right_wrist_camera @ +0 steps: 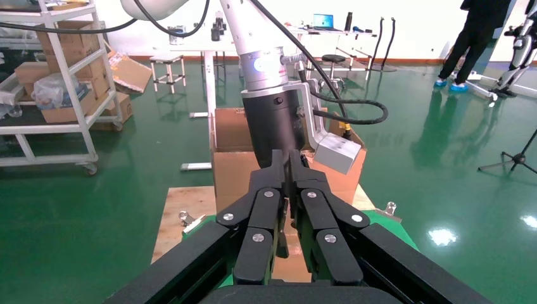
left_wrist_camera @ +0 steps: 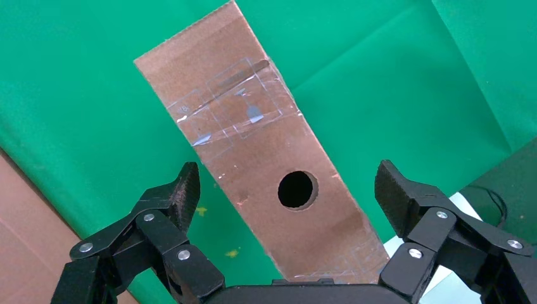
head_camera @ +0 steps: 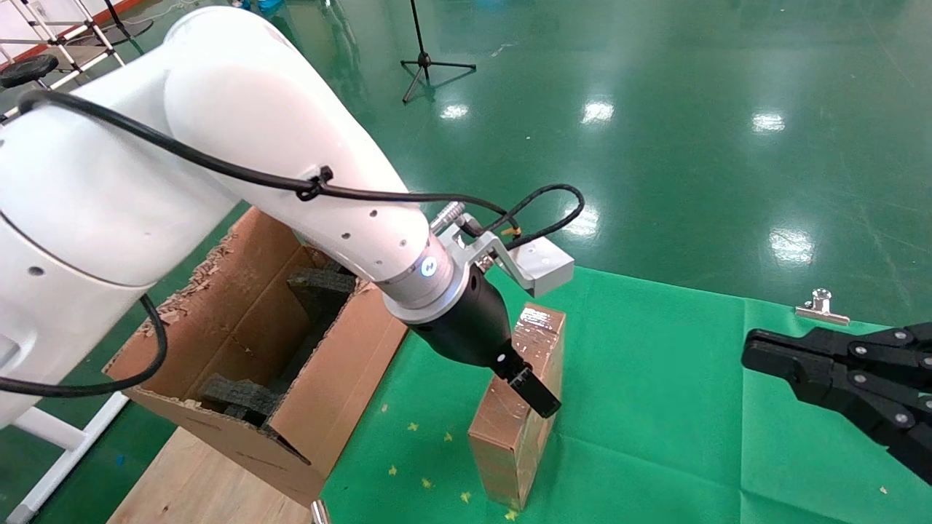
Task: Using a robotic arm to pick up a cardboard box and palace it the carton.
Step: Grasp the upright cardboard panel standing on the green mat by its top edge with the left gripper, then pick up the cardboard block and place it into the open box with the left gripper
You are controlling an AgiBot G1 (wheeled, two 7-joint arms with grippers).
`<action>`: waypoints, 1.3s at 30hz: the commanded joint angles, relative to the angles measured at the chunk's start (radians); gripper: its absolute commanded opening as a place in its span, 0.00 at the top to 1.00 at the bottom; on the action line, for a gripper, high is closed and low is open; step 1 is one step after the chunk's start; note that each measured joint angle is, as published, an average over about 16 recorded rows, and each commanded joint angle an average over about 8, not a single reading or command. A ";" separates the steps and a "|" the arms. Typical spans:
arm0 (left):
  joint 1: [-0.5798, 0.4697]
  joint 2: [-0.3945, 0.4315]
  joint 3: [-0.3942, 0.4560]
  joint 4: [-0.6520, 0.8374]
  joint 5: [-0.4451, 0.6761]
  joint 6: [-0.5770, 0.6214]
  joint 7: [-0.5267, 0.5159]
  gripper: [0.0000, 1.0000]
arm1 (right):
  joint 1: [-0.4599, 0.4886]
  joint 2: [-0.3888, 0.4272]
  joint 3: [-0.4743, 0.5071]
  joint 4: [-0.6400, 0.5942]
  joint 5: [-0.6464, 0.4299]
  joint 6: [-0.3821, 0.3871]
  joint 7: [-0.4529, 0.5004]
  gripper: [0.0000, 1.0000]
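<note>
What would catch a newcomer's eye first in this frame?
The white robotic arm sweeps in from the left, its left hand open astride the upright cardboard box on the green cloth. Behind it sits the torn carton; the right hand waits shut at the right edge.

Count, this moment:
- Small flat brown cardboard box point(head_camera: 518, 407), taped, standing on end on the green-covered bench point(head_camera: 655, 407): 1. Round black holes visible in its narrow face: 1.
- Large brown corrugated carton point(head_camera: 240, 364) with ragged torn edges: 1. Black foam pieces point(head_camera: 320, 291) visible inside: 2.
- Black two-finger end effectors: 2, the left end effector point(left_wrist_camera: 288, 196) on the white arm and the right end effector point(head_camera: 757, 349).
- Silver metal binder clip point(head_camera: 821, 306) at the cloth's far edge: 1.
</note>
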 commanded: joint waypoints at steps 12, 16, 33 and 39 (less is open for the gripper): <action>0.003 -0.001 -0.007 0.000 0.002 0.001 0.000 1.00 | 0.000 0.000 0.000 0.000 0.000 0.000 0.000 0.00; 0.003 -0.001 -0.008 0.000 0.002 0.001 0.001 1.00 | 0.000 0.000 0.000 0.000 0.000 0.000 0.000 0.00; -0.004 -0.007 -0.016 0.013 -0.001 -0.012 0.031 1.00 | 0.000 0.000 0.000 0.000 0.000 0.000 0.000 0.00; -0.047 -0.081 -0.068 0.018 -0.036 -0.054 0.151 1.00 | 0.000 0.000 0.000 0.000 0.000 0.000 0.000 0.00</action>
